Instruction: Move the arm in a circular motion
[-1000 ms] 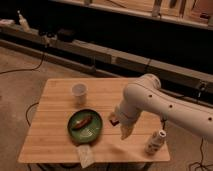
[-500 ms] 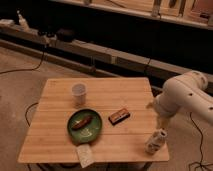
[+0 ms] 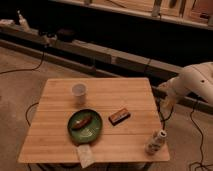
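STEP: mid-circle sweep, judged | arm (image 3: pixel 194 82): right of the tabletop (image 3: pixel 55 145) | hand (image 3: pixel 167 107): at arm tip, opening cannot be told | bottle (image 3: pixel 156 141): near, below hand | NEXT: curved path that clears the bottle

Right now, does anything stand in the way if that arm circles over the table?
Possibly the white bottle, upright at the table's near right corner, close to the arm's gripper hanging just past the right edge. Cup, plate and brown bar lie farther left.
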Available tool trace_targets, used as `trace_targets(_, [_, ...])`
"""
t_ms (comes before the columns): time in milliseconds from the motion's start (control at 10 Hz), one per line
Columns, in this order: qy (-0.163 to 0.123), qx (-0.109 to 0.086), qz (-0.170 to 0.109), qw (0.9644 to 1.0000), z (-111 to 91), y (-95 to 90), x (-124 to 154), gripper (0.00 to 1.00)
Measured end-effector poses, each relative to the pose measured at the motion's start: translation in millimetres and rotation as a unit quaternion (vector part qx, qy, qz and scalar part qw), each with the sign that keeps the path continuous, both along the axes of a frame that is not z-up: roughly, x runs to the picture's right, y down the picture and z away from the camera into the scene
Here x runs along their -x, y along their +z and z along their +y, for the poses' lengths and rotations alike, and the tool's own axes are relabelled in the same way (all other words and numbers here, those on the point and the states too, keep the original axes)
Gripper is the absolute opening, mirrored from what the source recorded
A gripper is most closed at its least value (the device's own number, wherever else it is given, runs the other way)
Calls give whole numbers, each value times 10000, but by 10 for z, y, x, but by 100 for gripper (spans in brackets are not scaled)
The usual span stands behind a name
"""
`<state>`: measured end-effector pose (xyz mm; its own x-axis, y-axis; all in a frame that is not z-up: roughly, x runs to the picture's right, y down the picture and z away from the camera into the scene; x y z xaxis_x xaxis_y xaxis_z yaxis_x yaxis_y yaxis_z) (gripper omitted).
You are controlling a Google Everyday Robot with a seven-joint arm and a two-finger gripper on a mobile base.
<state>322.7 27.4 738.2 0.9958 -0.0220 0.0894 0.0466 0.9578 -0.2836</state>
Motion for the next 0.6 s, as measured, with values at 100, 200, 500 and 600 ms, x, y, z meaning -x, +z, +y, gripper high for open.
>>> trace_targets(100, [12, -58, 51, 10000, -164, 161, -69, 65])
trace_targets(200, [3, -68, 67, 10000, -315, 309, -95, 65])
trace_targets(500, [-138, 44, -47, 9999, -762, 738, 191, 65])
trace_targets(600, [-195, 55, -78, 9998, -901, 813, 330, 65])
